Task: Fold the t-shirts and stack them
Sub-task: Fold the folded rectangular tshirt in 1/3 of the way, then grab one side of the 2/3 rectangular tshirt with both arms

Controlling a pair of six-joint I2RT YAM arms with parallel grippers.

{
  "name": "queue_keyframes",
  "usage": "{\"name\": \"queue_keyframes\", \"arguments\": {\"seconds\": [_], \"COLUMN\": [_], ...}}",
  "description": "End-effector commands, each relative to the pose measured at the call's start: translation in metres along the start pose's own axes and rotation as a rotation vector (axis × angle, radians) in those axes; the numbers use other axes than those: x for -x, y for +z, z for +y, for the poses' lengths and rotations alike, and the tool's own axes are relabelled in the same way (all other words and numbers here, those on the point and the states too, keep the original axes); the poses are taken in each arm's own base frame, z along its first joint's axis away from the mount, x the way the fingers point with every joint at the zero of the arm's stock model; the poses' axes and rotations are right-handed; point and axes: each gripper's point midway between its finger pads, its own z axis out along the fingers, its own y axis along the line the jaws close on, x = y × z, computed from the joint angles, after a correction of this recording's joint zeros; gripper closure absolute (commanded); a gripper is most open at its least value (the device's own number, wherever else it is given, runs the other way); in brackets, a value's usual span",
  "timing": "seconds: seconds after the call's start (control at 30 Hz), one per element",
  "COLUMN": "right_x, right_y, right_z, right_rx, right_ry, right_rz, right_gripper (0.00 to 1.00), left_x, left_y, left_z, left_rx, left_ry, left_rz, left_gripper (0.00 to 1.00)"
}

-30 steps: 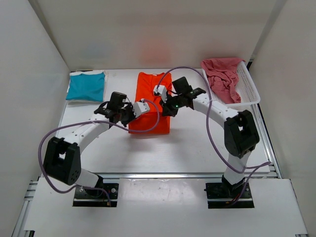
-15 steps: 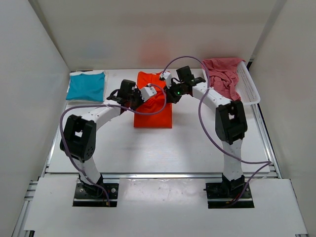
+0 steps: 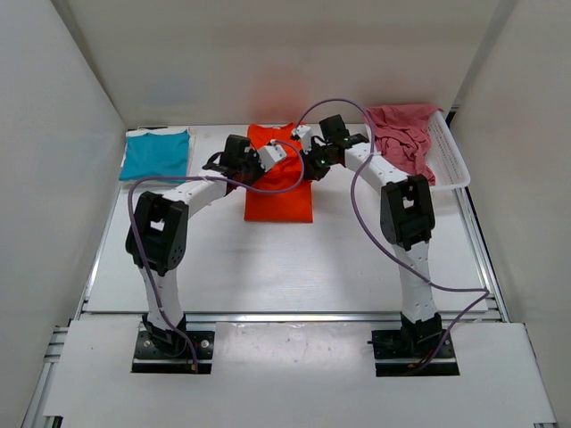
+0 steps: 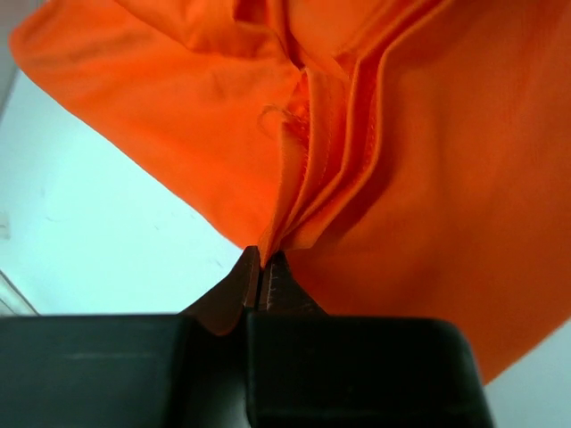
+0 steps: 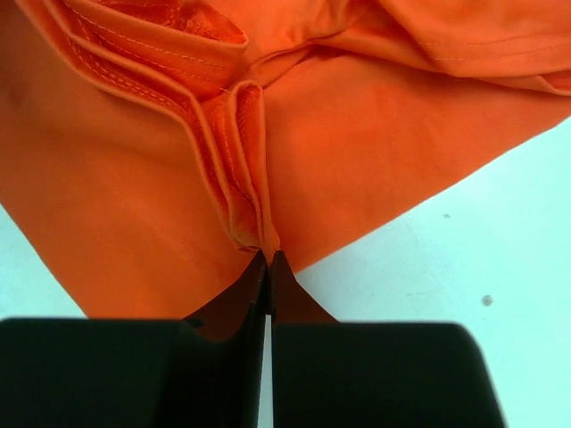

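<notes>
The left pincer (image 4: pixel 260 278) and right pincer (image 5: pixel 268 278) each pinched a gathered edge of the orange t-shirt (image 3: pixel 279 203), apparently to keep both corners level for an even fold.

Plain colours throughout: orange t-shirt (image 3: pixel 278 203), teal-blue t-shirt (image 3: pixel 156 156), pinkish-red t-shirt (image 3: pixel 400 134), white basket (image 3: pixel 453 165) and white table (image 3: pixel 294 259).

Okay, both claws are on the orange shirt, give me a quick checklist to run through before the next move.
1. Left claw shut on the orange t-shirt: ok.
2. Right claw shut on its bunched hem: ok.
3. Every layer caught in each grip: cannot tell.
4. Teal t-shirt lying apart, far left: ok.
5. Pinkish-red t-shirt in the basket, away from both claws: ok.
6. Folded edges lined up: cannot tell.
</notes>
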Motion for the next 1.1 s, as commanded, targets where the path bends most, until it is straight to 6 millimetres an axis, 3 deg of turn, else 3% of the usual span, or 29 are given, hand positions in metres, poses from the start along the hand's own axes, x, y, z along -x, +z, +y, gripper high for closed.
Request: {"name": "queue_keyframes", "arguments": {"seconds": [0.0, 0.07, 0.1, 0.17, 0.27, 0.33, 0.43, 0.5, 0.6, 0.67, 0.73, 0.8, 0.83, 0.87, 0.9, 0.93, 0.97, 1.0, 1.03, 1.07], "right_x": [0.016, 0.016, 0.012, 0.011, 0.017, 0.031, 0.044, 0.051, 0.055, 0.049, 0.05, 0.046, 0.039, 0.03, 0.023, 0.024, 0.018, 0.008, 0.014, 0.008], "right_y": [-0.003, -0.001, 0.005, 0.007, 0.003, -0.007, -0.026, -0.04, -0.049, -0.049, -0.05, -0.054, -0.057, -0.059, -0.059, -0.058, -0.057, -0.061, -0.061, -0.061], "right_z": [-0.023, -0.03, -0.031, -0.039, -0.058, -0.078, -0.098, -0.104, -0.088, -0.067, -0.041, -0.018, -0.005, 0.01, 0.023, 0.027, 0.039, 0.05, 0.055, 0.063], "right_rx": [-0.064, -0.093, -0.093, -0.147, -0.224, -0.298, -0.367, -0.361, -0.295, -0.232, -0.124, -0.05, -0.016, 0.005, 0.007, -0.002, 0.008, 0.014, 0.019, 0.024], "right_ry": [-0.009, -0.013, -0.009, -0.016, -0.007, 0.03, 0.107, 0.155, 0.185, 0.177, 0.157, 0.138, 0.113, 0.073, 0.041, -0.007, -0.035, -0.037, -0.06, -0.078], "right_rz": [-0.022, -0.018, -0.009, 0.001, -0.014, -0.046, -0.081, -0.12, -0.143, -0.126, -0.13, -0.128, -0.123, -0.107, -0.102, -0.119, -0.136, -0.137, -0.18, -0.196], "right_gripper": [1.0, 0.95, 0.93, 0.74, 0.58, 0.55, 0.58, 0.72, 0.85, 0.86, 0.82, 0.75, 0.72, 0.66, 0.61, 0.56, 0.53, 0.49, 0.48, 0.45], "left_x": [0.026, 0.027, 0.017, 0.014, 0.003, 0.0, 0.001, 0.003, 0.004, 0.006, 0.012, 0.029, 0.012, 0.022, 0.008, -0.024, -0.02, -0.035, -0.061, -0.055], "left_y": [0.005, 0.011, 0.016, 0.018, 0.016, 0.017, 0.013, 0.008, 0.002, -0.006, -0.017, -0.038, -0.038, -0.054, -0.065, -0.065, -0.077, -0.086, -0.086, -0.093], "left_z": [0.017, 0.02, 0.017, 0.021, 0.042, 0.052, 0.076, 0.092, 0.103, 0.11, 0.109, 0.078, 0.053, 0.039, 0.015, -0.014, -0.028, -0.051, -0.076, -0.085], "left_rx": [0.046, 0.053, 0.045, 0.061, 0.163, 0.227, 0.327, 0.393, 0.439, 0.457, 0.406, 0.21, 0.124, 0.098, 0.059, -0.006, -0.016, -0.055, -0.111, -0.103], "left_ry": [-0.006, -0.01, -0.019, -0.036, -0.067, -0.076, -0.099, -0.119, -0.14, -0.143, -0.105, 0.009, 0.092, 0.145, 0.224, 0.294, 0.347, 0.408, 0.434, 0.462], "left_rz": [-0.061, -0.056, -0.03, -0.009, 0.029, 0.056, 0.094, 0.108, 0.115, 0.119, 0.116, 0.064, 0.097, 0.069, 0.095, 0.158, 0.133, 0.137, 0.172, 0.141], "left_gripper": [1.0, 1.0, 1.0, 1.0, 0.91, 0.81, 0.65, 0.48, 0.35, 0.3, 0.32, 0.34, 0.34, 0.33, 0.31, 0.3, 0.3, 0.28, 0.27, 0.25]}}
